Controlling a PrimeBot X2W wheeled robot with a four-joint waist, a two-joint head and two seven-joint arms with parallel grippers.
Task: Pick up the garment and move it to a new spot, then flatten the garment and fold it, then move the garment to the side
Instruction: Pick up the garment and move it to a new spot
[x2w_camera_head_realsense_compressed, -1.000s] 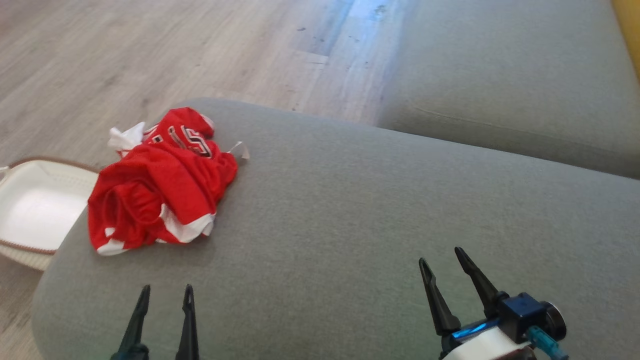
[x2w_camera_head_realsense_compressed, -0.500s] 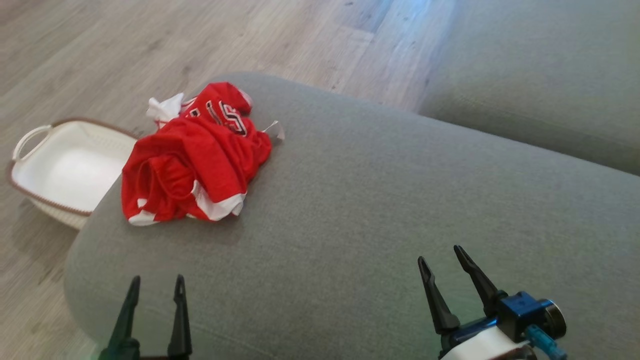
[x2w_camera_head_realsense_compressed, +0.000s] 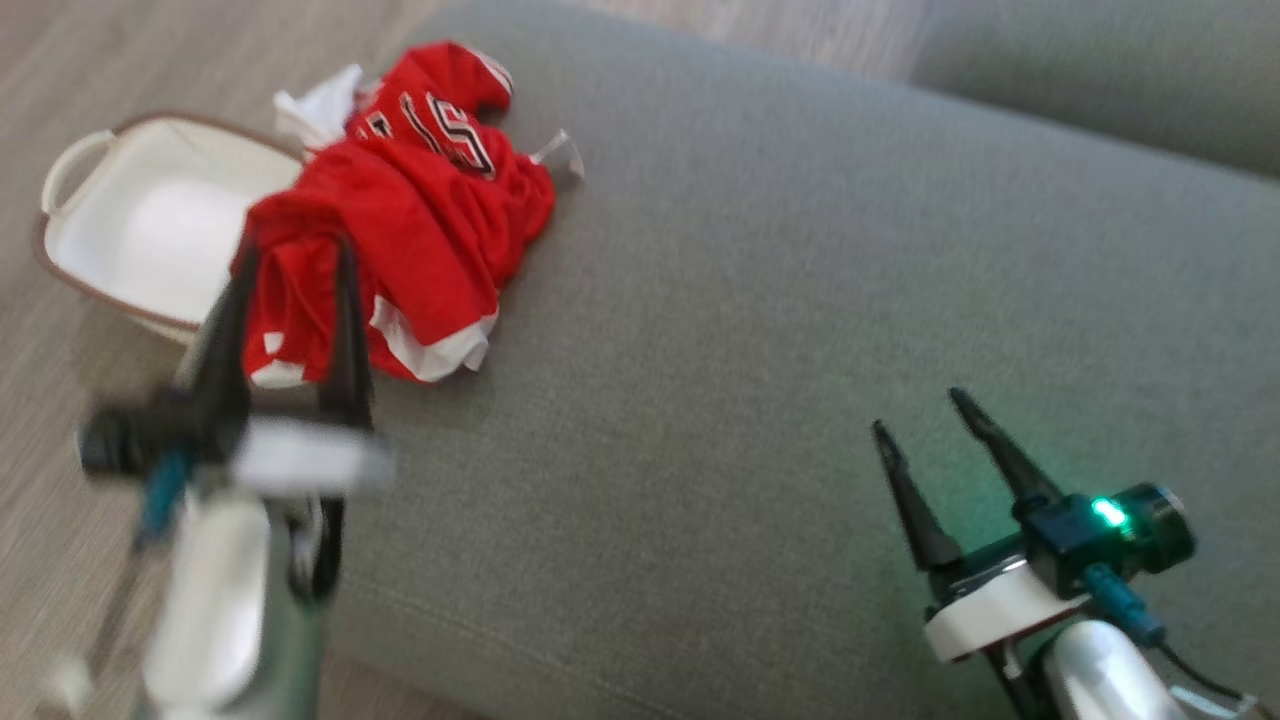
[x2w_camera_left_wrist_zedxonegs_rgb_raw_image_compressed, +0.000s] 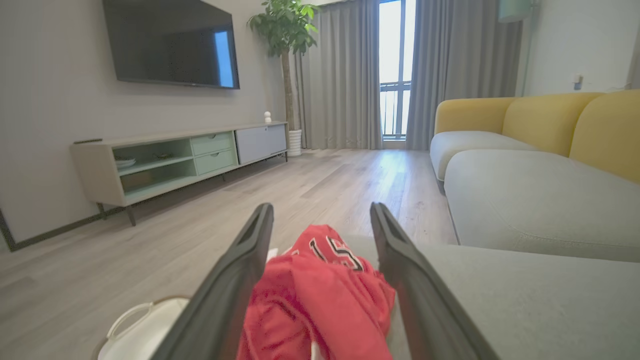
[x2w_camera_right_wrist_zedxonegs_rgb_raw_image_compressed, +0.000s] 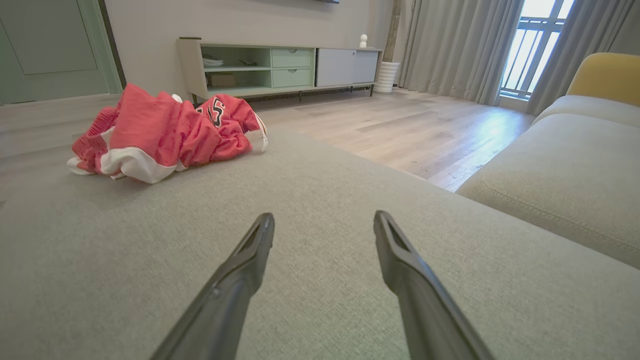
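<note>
One left end effector (x2w_camera_head_realsense_compressed: 295, 250) newly at garment (x2w_camera_head_realsense_compressed: 430, 220)

The grey cushion (x2w_camera_head_realsense_compressed: 760, 300) lies bare from the right gripper (x2w_camera_head_realsense_compressed: 919, 412) toward 10, 12 and 2 o'clock, so there is open passage across it. The crumpled red garment (x2w_camera_head_realsense_compressed: 430, 220) heaps at the cushion's 10 o'clock corner. The left gripper (x2w_camera_head_realsense_compressed: 295, 243), fingers spread, frames the heap's near edge from 6 o'clock. At 9 o'clock of the garment, a white basket (x2w_camera_head_realsense_compressed: 120, 230) stands on the floor beside the cushion. A second cushion (x2w_camera_head_realsense_compressed: 1100, 90) bounds the 1 o'clock side.
</note>
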